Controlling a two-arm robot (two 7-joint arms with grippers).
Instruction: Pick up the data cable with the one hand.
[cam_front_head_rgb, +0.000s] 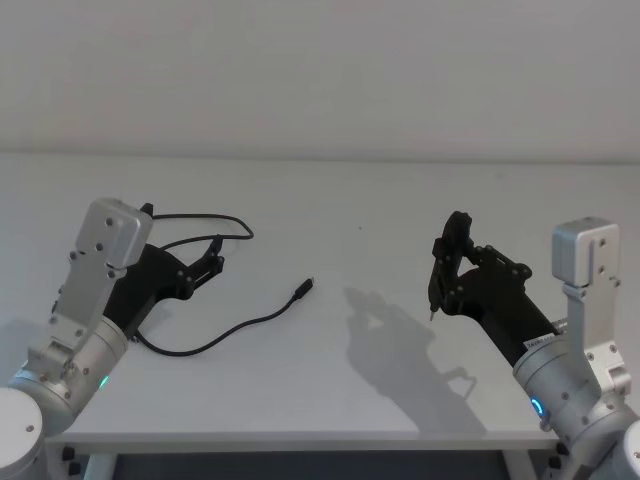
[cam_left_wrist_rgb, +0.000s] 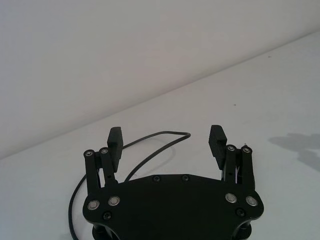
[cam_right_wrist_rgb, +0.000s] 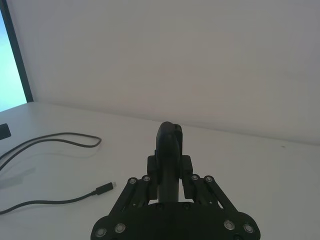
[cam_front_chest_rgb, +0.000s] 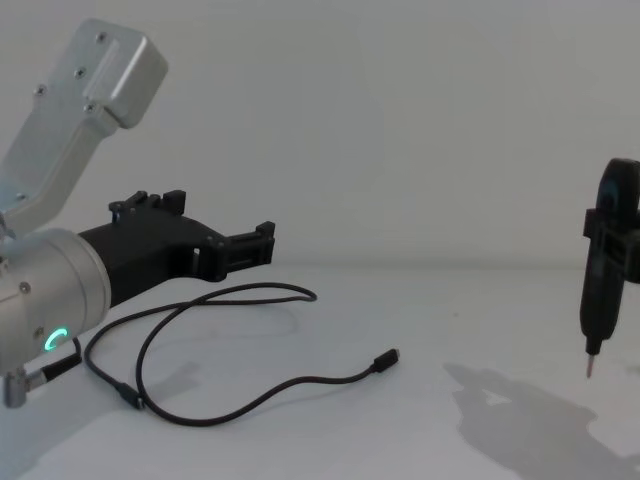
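1. The data cable (cam_front_head_rgb: 240, 328) lies slack on the white counter (cam_front_head_rgb: 380, 200), with its far loop just beside the left gripper (cam_front_head_rgb: 214, 254).
2. The left jaws are spread and empty. They should lower over one strand and close squarely, so the thin cord cannot slip out.
3. The right gripper (cam_front_head_rgb: 433, 300), jaws closed on a black pen-like tool, hangs well apart.
4. No writing is readable.

Both arms are rounded silver-grey metal, the left one's wrist cylinder (cam_front_chest_rgb: 45, 290) bearing a glowing teal ring light (cam_front_chest_rgb: 53, 340), a short grey-plugged wire (cam_front_chest_rgb: 45, 373) and a boxy silver housing (cam_front_chest_rgb: 90, 80) dotted with small screws. The left gripper (cam_left_wrist_rgb: 166, 136) is matte black: a flat plate (cam_left_wrist_rgb: 172, 200) studded with shiny silver-rimmed pivot screws, from which linkage bars carry ribbed rectangular pads (cam_left_wrist_rgb: 218, 137). The right gripper (cam_right_wrist_rgb: 170, 132) has the same black build, below its own angular silver box (cam_front_head_rgb: 588, 252).
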